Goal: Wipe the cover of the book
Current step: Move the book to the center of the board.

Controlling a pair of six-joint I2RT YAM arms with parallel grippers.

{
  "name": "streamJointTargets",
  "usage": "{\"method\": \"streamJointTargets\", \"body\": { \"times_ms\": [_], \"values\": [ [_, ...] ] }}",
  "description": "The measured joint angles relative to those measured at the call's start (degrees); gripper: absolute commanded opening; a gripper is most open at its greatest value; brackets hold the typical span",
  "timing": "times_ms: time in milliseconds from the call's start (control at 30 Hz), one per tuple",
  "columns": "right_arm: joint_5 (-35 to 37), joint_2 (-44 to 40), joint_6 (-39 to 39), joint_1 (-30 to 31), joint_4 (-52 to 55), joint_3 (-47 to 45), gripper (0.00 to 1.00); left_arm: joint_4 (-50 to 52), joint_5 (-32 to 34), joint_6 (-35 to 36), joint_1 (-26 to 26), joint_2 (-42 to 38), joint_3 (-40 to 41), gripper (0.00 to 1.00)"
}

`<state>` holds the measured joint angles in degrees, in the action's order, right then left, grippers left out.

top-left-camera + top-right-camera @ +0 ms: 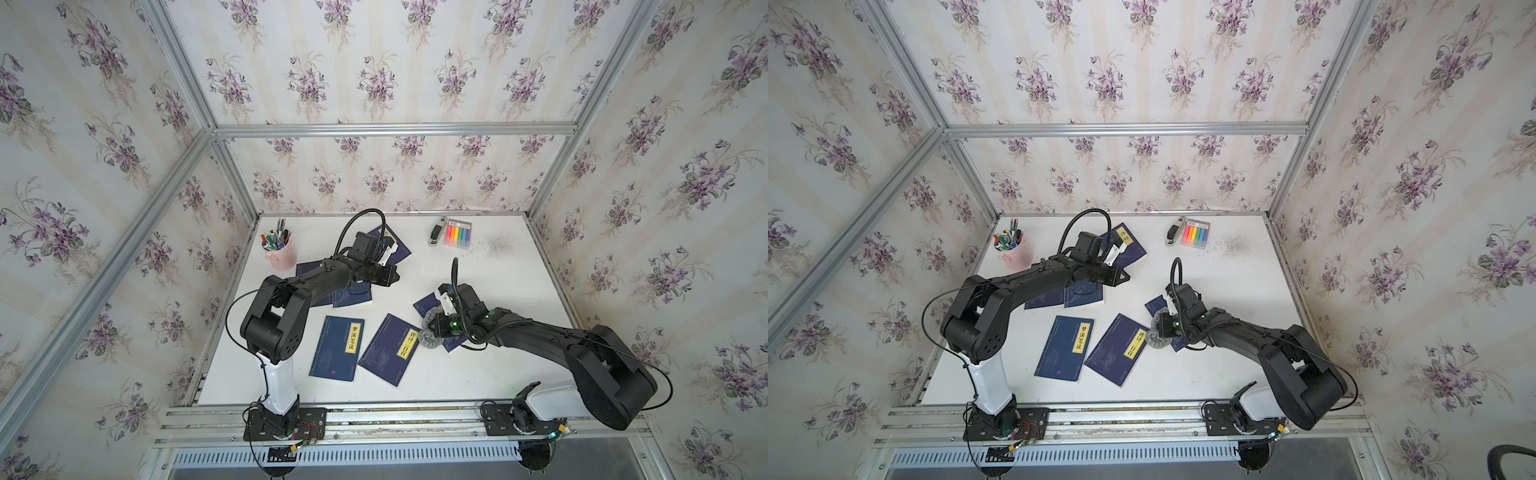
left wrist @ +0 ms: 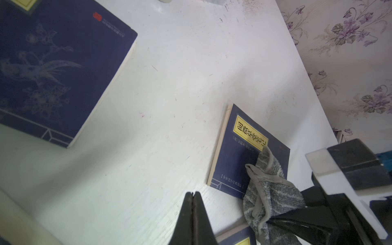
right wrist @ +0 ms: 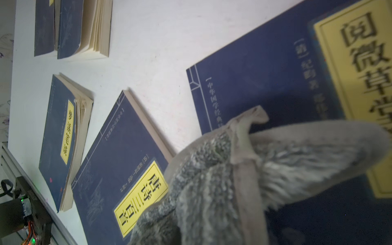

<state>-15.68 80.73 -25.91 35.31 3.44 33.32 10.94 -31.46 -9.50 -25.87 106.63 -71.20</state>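
Book [image 3: 265,84] with navy cover lies on the counter [image 2: 169,106]; right fingers [image 2: 301,214] pinch a grey cloth [image 3: 212,180], seemingly pressed onto it; left fingers [image 2: 186,212], pressed together, hover near it.

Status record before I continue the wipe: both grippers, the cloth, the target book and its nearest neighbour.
left gripper: shut, empty, over bare table
right gripper: shut on grey cloth
grey cloth: lies on target book, reaching its yellow title label
target book: closed, flat, cover up
neighbouring blue book: close beside cloth; contact unclear
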Motion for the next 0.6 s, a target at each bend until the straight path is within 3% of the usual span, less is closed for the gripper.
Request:
{"method": "streamJointTargets", "body": {
  "times_ms": [367, 600],
  "values": [
    [-3.0, 2.6, 0.6, 1.0, -2.8, -2.4, 0.0, 5.6, 4.7, -0.2, -1.1, -9.2, 8.1, 0.0],
    [-0.2, 5.3, -0.8, 0.2, -4.7, -0.7, 0.0, 8.5, 6.9, -0.3, -2.8, -11.3, 9.9, 0.01]
  ]
}}
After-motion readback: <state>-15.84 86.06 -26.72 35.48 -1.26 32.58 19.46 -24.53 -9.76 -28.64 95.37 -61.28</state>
